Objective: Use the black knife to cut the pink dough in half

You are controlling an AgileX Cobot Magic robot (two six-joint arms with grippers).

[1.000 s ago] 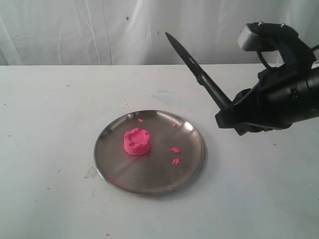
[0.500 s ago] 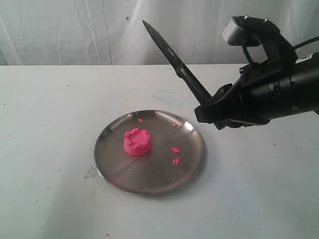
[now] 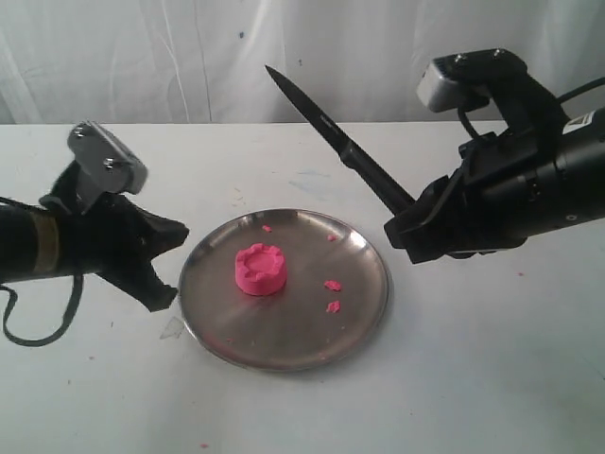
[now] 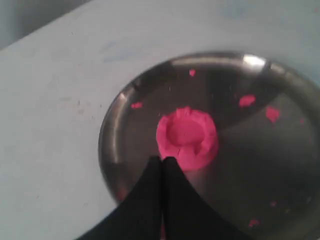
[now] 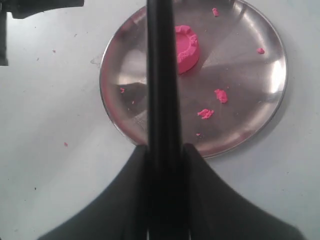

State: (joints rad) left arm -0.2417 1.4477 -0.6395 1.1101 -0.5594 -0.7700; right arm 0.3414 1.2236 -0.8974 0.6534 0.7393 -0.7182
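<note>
Changed: the right claw (image 3: 408, 225), clamped on the knife (image 3: 333, 137) by its handle, has carried the raised blade nearer the plate (image 3: 284, 363). The left claw (image 4: 161, 163), fingers pressed together and empty, has come in beside the plate's left rim.
Meaning: still the approach, I'd say; no cut yet.
Dough (image 3: 260, 269): whole, left of the plate's centre.
Room: bare table (image 3: 473, 378) all round; the left claw crowds that side.

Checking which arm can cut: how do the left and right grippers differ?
The right gripper clamps the black knife, blade tilted upward; the left gripper is shut on nothing. In the exterior view the right hovers past the steel plate's right rim, the left by its left rim. Both are black; neither touches the pink dough.
</note>
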